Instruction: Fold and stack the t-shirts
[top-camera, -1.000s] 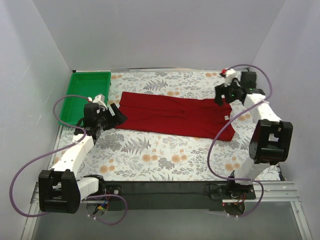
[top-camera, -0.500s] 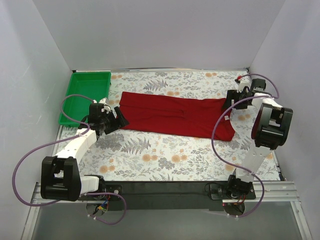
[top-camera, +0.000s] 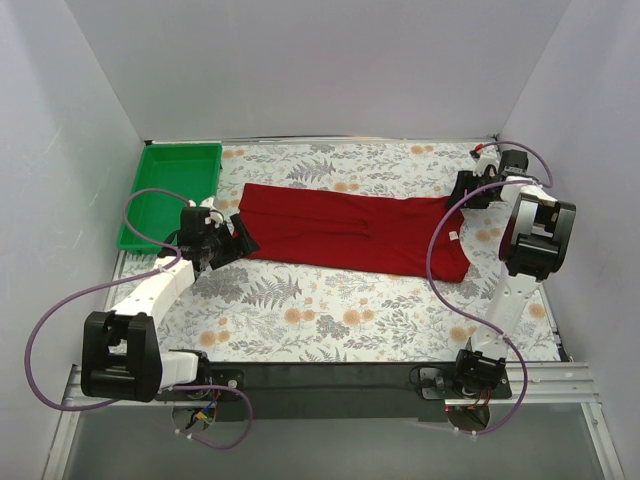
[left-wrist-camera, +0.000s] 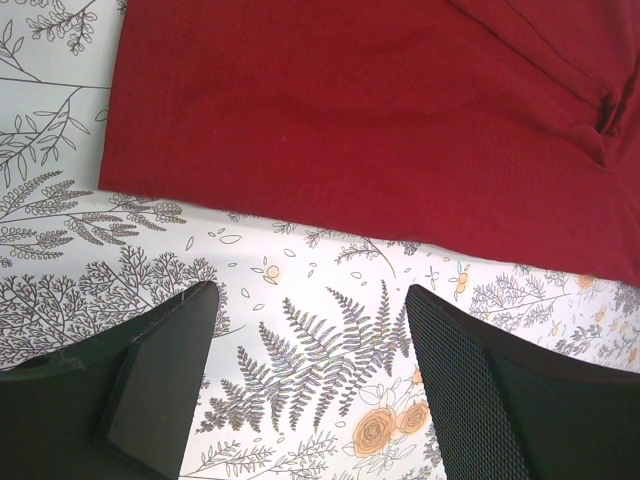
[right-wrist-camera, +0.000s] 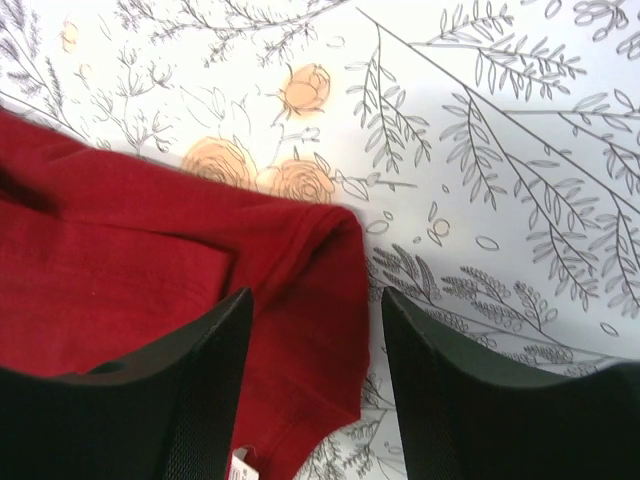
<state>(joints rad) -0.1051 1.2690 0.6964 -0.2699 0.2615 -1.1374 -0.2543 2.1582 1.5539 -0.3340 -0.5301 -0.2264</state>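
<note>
One dark red t-shirt (top-camera: 350, 230) lies as a long folded band across the middle of the flowered table. My left gripper (top-camera: 238, 242) hovers at the band's left end, open. In the left wrist view its fingertips (left-wrist-camera: 310, 295) frame bare flowered cloth, with the t-shirt's (left-wrist-camera: 380, 110) hem just beyond them. My right gripper (top-camera: 463, 190) is low at the band's far right corner. In the right wrist view its jaws (right-wrist-camera: 315, 300) stand apart astride that rounded corner of the t-shirt (right-wrist-camera: 120, 270), with cloth between them and not pinched.
A green plastic tray (top-camera: 170, 190) stands at the far left, just behind my left arm. A white label (right-wrist-camera: 240, 462) shows at the shirt's edge by my right gripper. White walls close in the table on three sides. Purple cables loop off both arms.
My right arm has swung out to the right and brought its gripper down over the shirt's far right corner, jaws narrowing a little. My left gripper shifted slightly toward the shirt's left end.
</note>
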